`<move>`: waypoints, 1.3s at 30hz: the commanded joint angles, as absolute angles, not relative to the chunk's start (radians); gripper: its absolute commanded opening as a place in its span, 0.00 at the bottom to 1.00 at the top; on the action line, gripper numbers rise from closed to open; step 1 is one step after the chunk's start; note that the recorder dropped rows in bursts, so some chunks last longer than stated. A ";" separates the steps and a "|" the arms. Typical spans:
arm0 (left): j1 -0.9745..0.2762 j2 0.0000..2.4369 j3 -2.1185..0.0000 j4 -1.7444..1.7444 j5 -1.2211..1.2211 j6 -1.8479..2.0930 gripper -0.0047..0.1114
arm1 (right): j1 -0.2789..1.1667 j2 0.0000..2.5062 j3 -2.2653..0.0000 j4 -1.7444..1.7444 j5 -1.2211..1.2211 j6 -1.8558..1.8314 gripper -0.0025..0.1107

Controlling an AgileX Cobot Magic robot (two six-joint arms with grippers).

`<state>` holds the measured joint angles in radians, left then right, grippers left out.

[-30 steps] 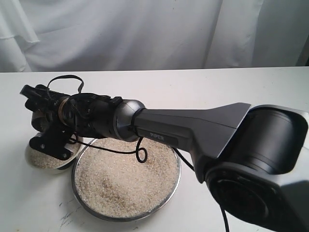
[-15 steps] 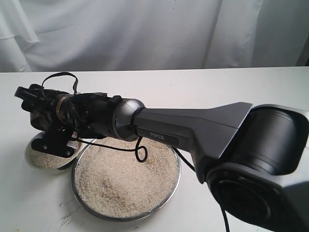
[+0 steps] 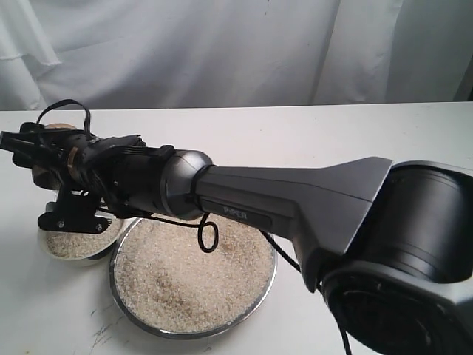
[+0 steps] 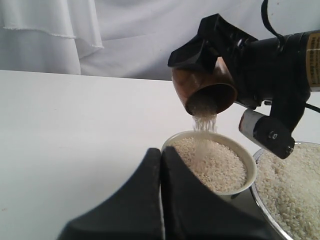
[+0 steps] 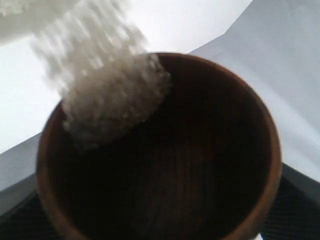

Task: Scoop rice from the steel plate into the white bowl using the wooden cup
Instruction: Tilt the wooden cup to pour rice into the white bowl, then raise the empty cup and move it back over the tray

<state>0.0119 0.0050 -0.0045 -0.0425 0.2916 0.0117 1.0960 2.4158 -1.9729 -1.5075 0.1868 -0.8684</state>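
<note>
Left wrist view: right tool (image 4: 207, 70) clamping wooden cup (image 4: 202, 90), holding it tilted mouth-down above white bowl (image 4: 250, 167). Rice (image 4: 215, 162) streaming from cup into bowl. Steel plate (image 3: 194, 333) sitting just beside bowl on counter (image 4: 75, 135), carrying more rice. Left tool (image 4: 161, 190) hovering near bowl, fingers pressing together, gripping nothing.

You can read one word here: "PIPER", in small pale capitals on the side of the long dark grey arm link (image 3: 246, 215) that stretches across the exterior view from the right. It sits just past the rounded joint, above the hanging cable loop. In the left wrist view, a narrow tan band (image 4: 313, 55) round the black wrist section carries small dark marks, but they are too small and cut off for you to make out.
</note>
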 commanded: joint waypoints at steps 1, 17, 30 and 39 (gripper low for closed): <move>0.010 0.000 0.000 -0.043 0.285 0.009 0.04 | 1.099 2.397 -1.983 -1.613 0.236 -0.813 0.02; 0.010 0.000 0.000 -0.043 0.285 0.009 0.04 | 1.146 2.397 -1.983 -1.744 0.339 -0.632 0.02; 0.010 0.000 0.000 -0.043 0.285 0.009 0.04 | 1.177 2.389 -1.983 -1.744 0.431 -0.653 0.02; 0.010 0.000 0.000 -0.043 0.285 0.009 0.04 | 1.170 2.335 -1.983 -1.743 0.406 -0.427 0.02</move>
